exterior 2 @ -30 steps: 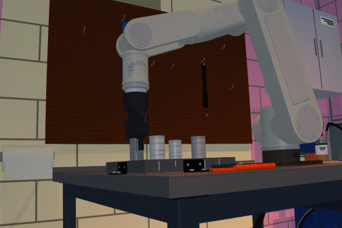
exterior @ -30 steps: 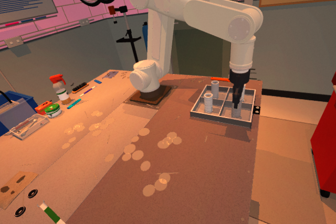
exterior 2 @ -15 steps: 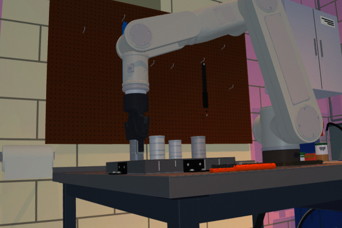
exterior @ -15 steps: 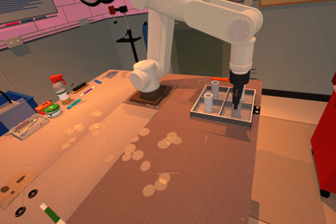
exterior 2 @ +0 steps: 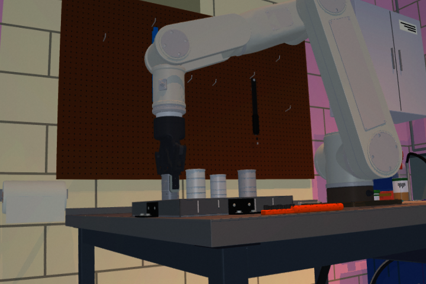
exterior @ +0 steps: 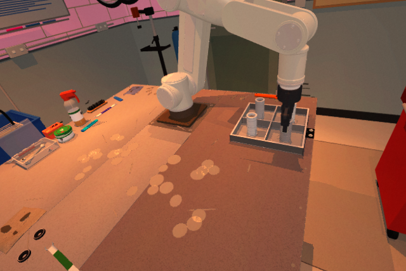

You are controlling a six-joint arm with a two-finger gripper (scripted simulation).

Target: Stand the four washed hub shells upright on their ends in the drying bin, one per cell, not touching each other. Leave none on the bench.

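A grey hub shell (exterior: 285,136) (exterior 2: 169,190) stands upright in the near right cell of the drying bin (exterior: 270,127) (exterior 2: 212,205), and I hold it by its top in my closed gripper (exterior: 285,126) (exterior 2: 170,182). Three more hub shells stand upright in the other cells: one in the near left cell (exterior: 252,124), one in the far left cell (exterior: 259,107), and one in the far right cell, mostly hidden behind my gripper in the side camera. From the second side camera they show as separate cylinders (exterior 2: 195,183) (exterior 2: 218,185) (exterior 2: 247,183), apart from each other.
The bench's right edge runs just beyond the bin, with a red cabinet (exterior: 393,169) past it. An orange tool (exterior: 265,96) (exterior 2: 301,208) lies behind the bin. My arm's base (exterior: 181,114) sits left of the bin. A spray bottle (exterior: 72,107), tin and small tools lie far left.
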